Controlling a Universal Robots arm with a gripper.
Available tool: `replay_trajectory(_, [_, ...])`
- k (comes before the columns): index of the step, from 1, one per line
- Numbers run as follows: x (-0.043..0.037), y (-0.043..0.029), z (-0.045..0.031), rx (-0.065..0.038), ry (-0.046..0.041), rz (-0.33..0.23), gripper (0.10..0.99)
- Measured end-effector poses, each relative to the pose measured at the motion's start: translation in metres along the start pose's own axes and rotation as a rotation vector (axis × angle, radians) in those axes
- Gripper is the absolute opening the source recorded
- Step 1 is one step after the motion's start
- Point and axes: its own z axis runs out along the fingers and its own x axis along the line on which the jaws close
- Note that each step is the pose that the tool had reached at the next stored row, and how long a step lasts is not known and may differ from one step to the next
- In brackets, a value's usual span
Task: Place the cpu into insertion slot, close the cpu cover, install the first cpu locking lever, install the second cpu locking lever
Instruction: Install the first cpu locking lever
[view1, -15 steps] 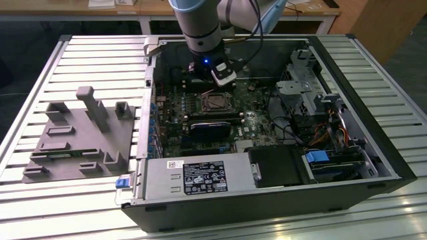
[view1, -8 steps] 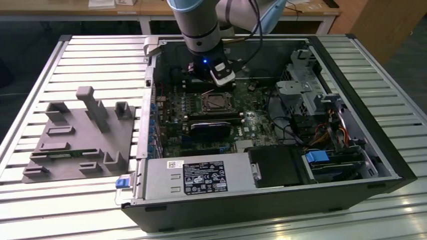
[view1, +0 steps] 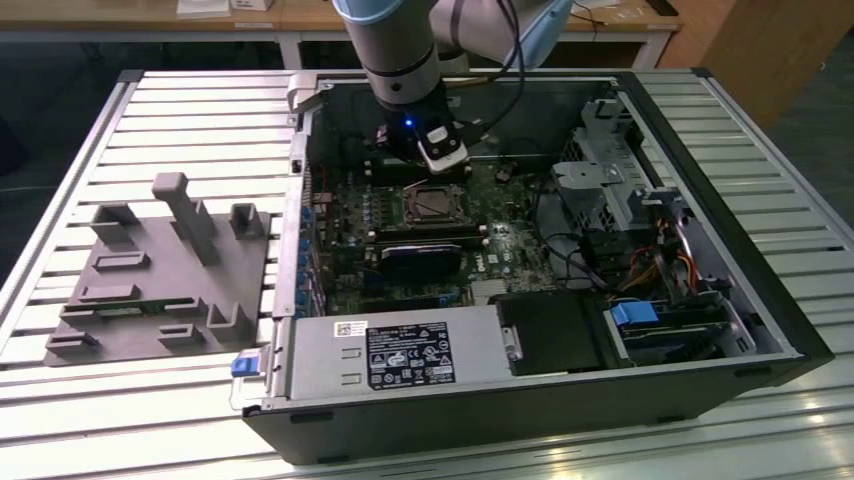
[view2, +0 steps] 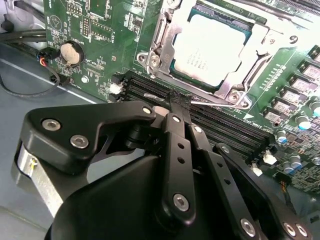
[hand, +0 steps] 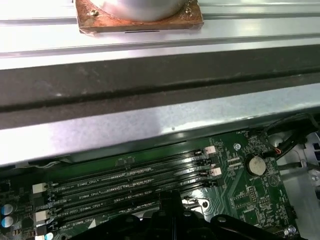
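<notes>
The insertion slot (view1: 430, 203) sits on the green motherboard (view2: 90, 30) inside the open computer case (view1: 767, 330), which lies on a slatted table (view1: 200, 120). In the second wrist view the cpu (view2: 212, 47) lies flat in that slot with its silvery-grey top up. The cpu cover (view2: 167, 30) is folded down around it, so the chip shows through the cover's square window. The gripper (view2: 177, 100) hangs just beside the slot, over the edge that faces the 4 long black memory slots (hand: 130, 185). Its 2 black fingers (view2: 175, 145) are pressed together, with no gap between them. Their tip meets a thin silvery locking lever (view2: 220, 103) that slants up from a corner of the slot, its free end out over the memory slots. The rod is not pinched between the fingers. A round coin battery (view2: 70, 52) sits on the board well apart from the slot, past the end of the memory slots. In the exterior view the arm reaches down into the case just beyond the slot. A grey moulded fixture (view1: 160, 270) lies on the table outside the case, far from the slot toward the exterior view's left.
</notes>
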Motion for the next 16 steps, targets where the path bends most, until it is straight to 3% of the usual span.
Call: replay_trajectory(16, [0.0028, 0.0032, 0.0020, 0.009, -0.0114, 0.042, 0.102])
